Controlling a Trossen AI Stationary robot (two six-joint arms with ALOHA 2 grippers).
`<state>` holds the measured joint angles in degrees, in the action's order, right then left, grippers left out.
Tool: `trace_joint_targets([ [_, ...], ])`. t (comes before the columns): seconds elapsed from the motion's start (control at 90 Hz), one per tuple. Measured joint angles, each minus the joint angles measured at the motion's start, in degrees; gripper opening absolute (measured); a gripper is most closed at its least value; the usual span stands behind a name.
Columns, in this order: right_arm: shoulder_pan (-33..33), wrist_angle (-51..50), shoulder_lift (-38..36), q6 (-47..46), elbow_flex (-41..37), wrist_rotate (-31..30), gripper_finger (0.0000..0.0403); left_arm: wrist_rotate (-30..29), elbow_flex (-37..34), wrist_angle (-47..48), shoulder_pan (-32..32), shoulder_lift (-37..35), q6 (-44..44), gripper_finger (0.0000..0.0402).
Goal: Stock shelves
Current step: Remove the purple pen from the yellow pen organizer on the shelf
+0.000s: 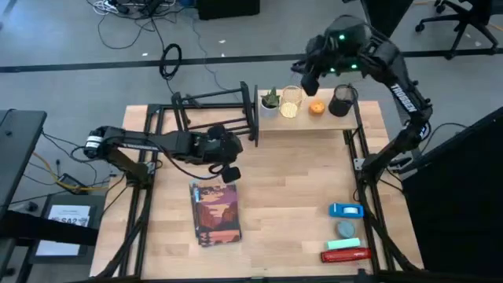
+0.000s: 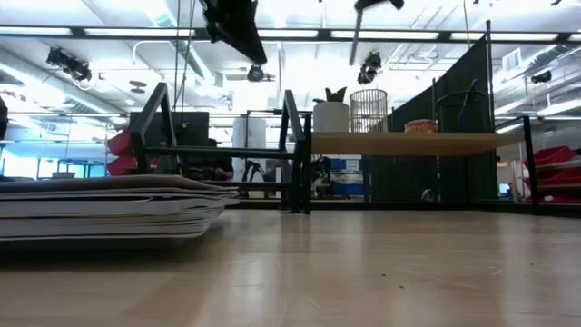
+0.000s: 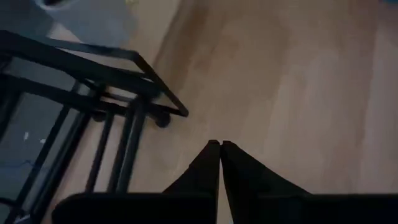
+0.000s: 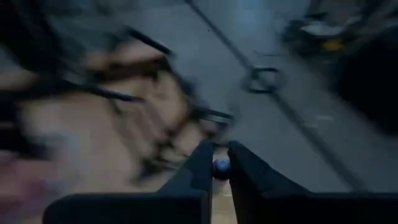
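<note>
Left hand (image 3: 220, 144), fingers together, beside black rack (image 1: 214, 110); right hand (image 4: 221, 163), above wooden shelf (image 1: 310, 119), pinches thin pen-like stick (image 4: 221, 166), visible in wrist and low views.

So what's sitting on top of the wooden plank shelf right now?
On the wooden plank shelf, in a row: a small potted plant, a wire basket, a small orange object and a dark mesh cup. The right gripper hangs above them. A blue pen can be seen in the cup.
</note>
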<state>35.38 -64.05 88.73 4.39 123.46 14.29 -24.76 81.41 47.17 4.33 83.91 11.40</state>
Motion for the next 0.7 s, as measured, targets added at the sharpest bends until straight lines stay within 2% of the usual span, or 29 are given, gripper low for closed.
trace_joint_targets([
  [0.111,-1.69,-0.63,0.0,-11.04,-0.92,16.73,0.0,0.6,2.51,0.77,0.04,-2.97,1.9,0.0],
  [0.167,-4.1,-0.73,0.04,-13.38,-2.9,22.65,0.0,0.63,3.83,1.03,0.24,-4.16,2.23,0.0],
  [0.289,-11.01,-0.24,0.04,-14.74,-10.89,28.04,0.0,0.73,6.77,0.64,0.23,-6.39,1.49,0.0],
  [0.411,-17.61,4.84,0.2,-14.56,-24.91,30.42,0.0,0.7,7.54,0.21,0.23,-8.15,0.67,0.0],
  [0.511,-20.25,16.95,0.22,-17.52,-37.37,31.05,0.0,0.81,7.54,1.57,0.26,-8.83,1.51,0.0],
  [0.7,-21.1,58.09,1.54,-37.67,-60.07,28.58,0.0,4.16,7.54,4.92,1.39,-8.97,5.54,0.0],
])
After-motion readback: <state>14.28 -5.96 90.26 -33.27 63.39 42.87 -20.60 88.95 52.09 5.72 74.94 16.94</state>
